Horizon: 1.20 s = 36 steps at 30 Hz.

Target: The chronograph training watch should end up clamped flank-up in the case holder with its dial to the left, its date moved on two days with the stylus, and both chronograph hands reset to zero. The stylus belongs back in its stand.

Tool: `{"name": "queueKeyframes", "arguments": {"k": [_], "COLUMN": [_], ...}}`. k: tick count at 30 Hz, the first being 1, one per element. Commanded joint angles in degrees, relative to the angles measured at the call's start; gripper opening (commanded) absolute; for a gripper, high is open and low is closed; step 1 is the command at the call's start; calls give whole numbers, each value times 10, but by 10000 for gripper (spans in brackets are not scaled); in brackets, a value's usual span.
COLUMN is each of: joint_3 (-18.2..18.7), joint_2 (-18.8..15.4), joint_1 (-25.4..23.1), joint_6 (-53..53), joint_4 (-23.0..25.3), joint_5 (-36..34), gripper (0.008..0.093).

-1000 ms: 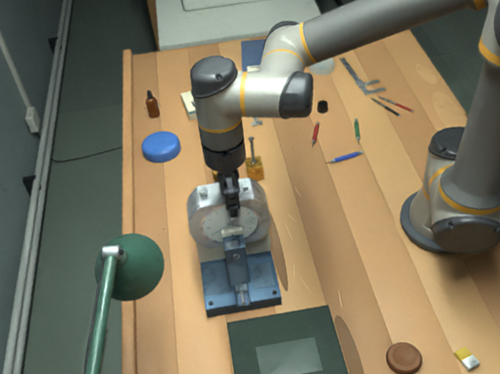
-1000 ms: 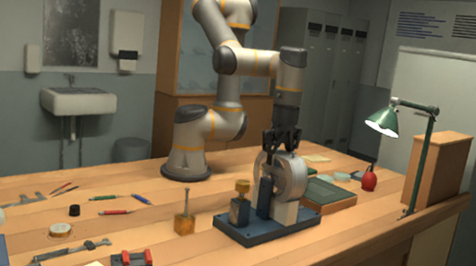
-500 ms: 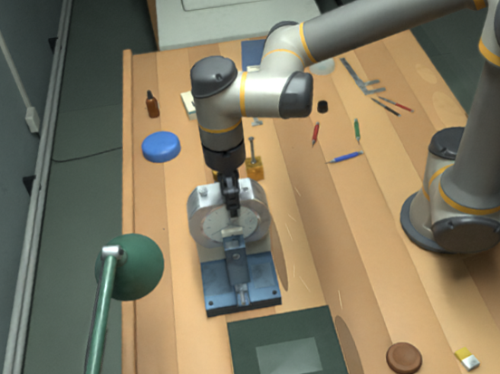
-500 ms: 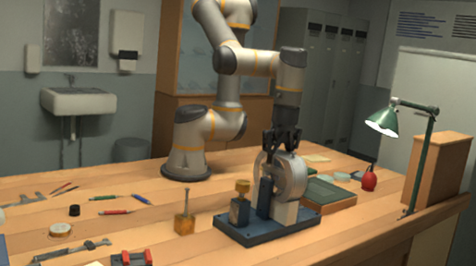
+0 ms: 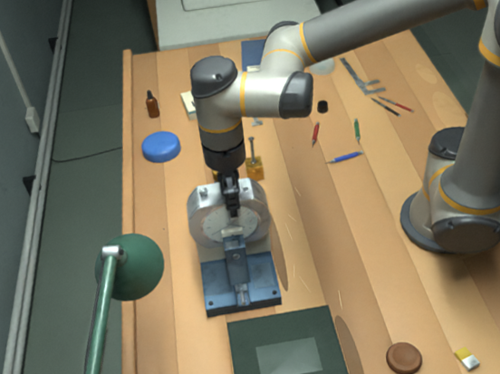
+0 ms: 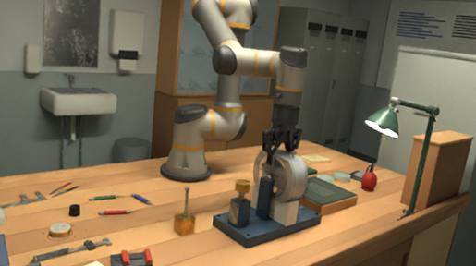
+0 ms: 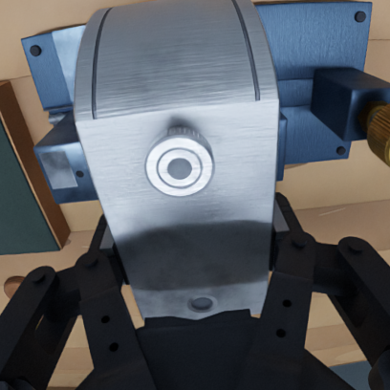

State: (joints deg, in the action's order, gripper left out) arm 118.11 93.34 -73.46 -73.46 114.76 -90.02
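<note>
At the middle of the bench the blue case holder carries the large steel training watch on edge. Its flank faces up, with the crown on top. In the side camera its white dial faces the near end of the bench. The watch is gripped across its case by my gripper, which reaches straight down from above. The stylus stands upright in its yellow stand just beyond the holder. The holder's brass knob sticks up at one end.
A dark green mat lies in front of the holder. A green lamp leans over the left edge. A blue lid, a brown bottle and loose pens lie farther back. The arm's base stands to the right.
</note>
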Motion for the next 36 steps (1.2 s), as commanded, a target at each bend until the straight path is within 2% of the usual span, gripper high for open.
{"name": "queueKeyframes", "arguments": {"k": [1,12,36], "joint_3": [0,0,-3], "joint_2": [0,0,2], "joint_1": [0,0,0], "joint_6": [0,0,0], "joint_4": [0,0,-4], "joint_5": [0,0,0], "gripper": [660,880,880]}}
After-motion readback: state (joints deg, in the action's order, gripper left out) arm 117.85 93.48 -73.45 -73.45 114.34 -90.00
